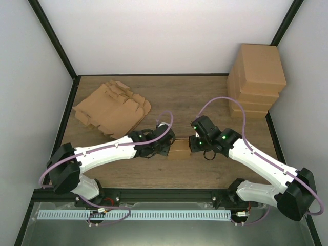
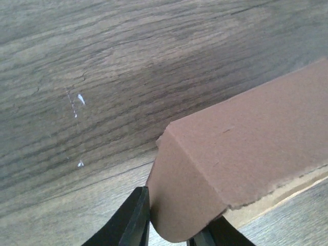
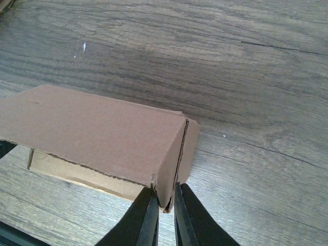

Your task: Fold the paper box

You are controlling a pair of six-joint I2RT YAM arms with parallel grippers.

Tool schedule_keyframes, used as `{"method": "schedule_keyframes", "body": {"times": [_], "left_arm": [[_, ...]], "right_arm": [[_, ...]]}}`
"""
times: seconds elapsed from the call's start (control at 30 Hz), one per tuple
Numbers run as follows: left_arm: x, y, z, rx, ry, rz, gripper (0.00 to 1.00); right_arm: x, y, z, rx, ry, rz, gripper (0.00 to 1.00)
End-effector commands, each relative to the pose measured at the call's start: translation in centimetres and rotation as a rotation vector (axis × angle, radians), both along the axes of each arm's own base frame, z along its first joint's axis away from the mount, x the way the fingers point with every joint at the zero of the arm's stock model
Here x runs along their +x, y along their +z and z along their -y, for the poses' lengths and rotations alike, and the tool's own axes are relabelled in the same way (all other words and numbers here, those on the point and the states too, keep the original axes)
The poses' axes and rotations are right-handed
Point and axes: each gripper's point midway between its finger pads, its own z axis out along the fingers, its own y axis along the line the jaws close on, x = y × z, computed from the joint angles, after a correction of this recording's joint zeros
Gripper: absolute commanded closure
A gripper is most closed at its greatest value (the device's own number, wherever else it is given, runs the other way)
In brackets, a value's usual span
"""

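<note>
The wood-grain counter (image 1: 205, 92) fills the floor of a white-walled cell, with both arms bolted at its near edge. The left arm (image 1: 102, 154) reaches in from the near left and the right arm (image 1: 261, 159) from the near right, and their wrists meet close to the counter's near middle. At the far right corner stands a stack of closed cardboard boxes (image 1: 256, 79), squared up one on another. At the far left lies a loose pile of flat cardboard blanks (image 1: 113, 108), fanned and overlapping. Both are well apart from the arms' tips. Between the two wrists sits the paper box (image 1: 179, 151), a small brown carton held long side left to right above the counter, its top panel down and a thin strip of its lower layer showing along one long edge. The left tool (image 1: 165, 148) is clenched on the box's left end, where its dark fingers (image 2: 134, 220) sit either side of the rounded end flap. The right tool (image 1: 193, 146) grasps the box's right end, its two fingers (image 3: 146, 218) pinched narrowly on the lower corner of the upright end wall. A few small white specks (image 2: 79, 98) mark the bare wood just beyond the box.
</note>
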Motion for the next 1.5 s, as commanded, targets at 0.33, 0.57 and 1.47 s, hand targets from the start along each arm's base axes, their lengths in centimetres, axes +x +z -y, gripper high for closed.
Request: {"method": "schedule_keyframes", "body": {"times": [0.33, 0.57, 1.47], "left_arm": [[0.1, 2.1, 1.5, -0.038, -0.020, -0.013, 0.93], [-0.4, 1.6, 2.8, -0.047, -0.031, -0.087, 0.96], [0.1, 1.9, 3.4, -0.090, 0.019, -0.137, 0.96]], "right_arm": [[0.6, 0.1, -1.1, 0.013, 0.033, 0.028, 0.94], [0.7, -0.3, -1.1, 0.010, 0.036, 0.032, 0.98], [-0.1, -1.6, -1.0, 0.035, 0.018, 0.023, 0.75]]}}
